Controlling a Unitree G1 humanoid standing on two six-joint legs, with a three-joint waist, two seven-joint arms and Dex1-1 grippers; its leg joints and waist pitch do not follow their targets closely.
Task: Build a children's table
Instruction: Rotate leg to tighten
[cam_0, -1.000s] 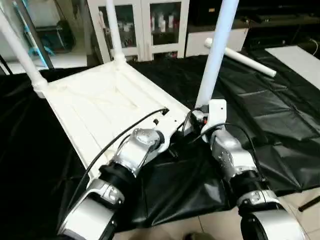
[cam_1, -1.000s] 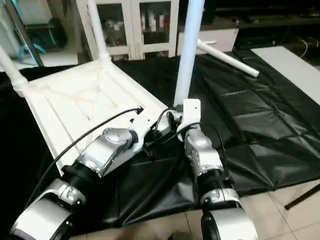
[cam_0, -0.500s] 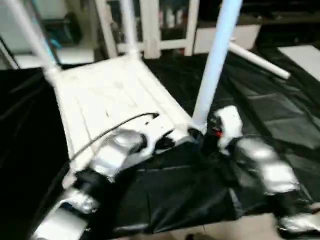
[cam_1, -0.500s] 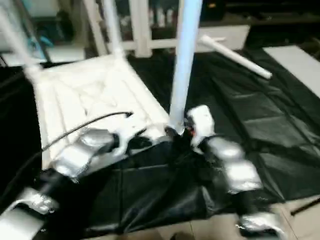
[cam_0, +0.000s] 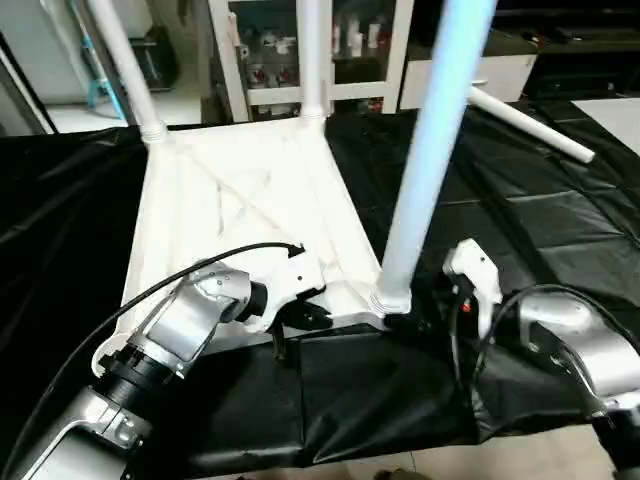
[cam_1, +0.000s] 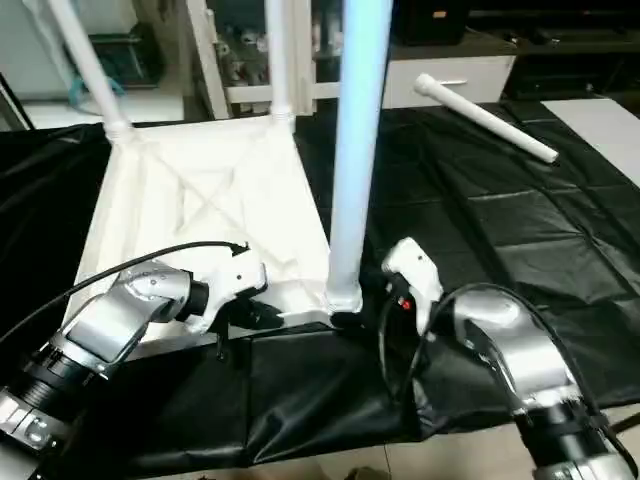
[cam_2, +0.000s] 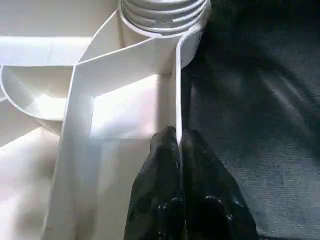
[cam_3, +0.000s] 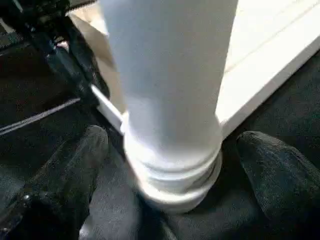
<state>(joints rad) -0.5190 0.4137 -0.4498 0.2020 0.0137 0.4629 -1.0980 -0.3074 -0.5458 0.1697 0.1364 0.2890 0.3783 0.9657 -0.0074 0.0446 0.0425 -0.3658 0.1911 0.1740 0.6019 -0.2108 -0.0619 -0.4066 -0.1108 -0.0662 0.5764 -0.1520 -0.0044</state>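
On my left I see the left gripper (cam_2: 177, 145) pinched shut on the thin near rim of the upturned white tabletop (cam_0: 240, 200), which lies ribs-up on the black-covered work table (cam_0: 560, 230). Just beyond those fingers stands the near-corner leg (cam_0: 430, 150), upright in its socket, with two more legs rising from the far corners. On my right, the right gripper (cam_3: 175, 185) has its fingers (cam_3: 75, 170) spread wide either side of that leg's base, clear of it, and a fourth leg (cam_1: 490, 120) lies loose well beyond.
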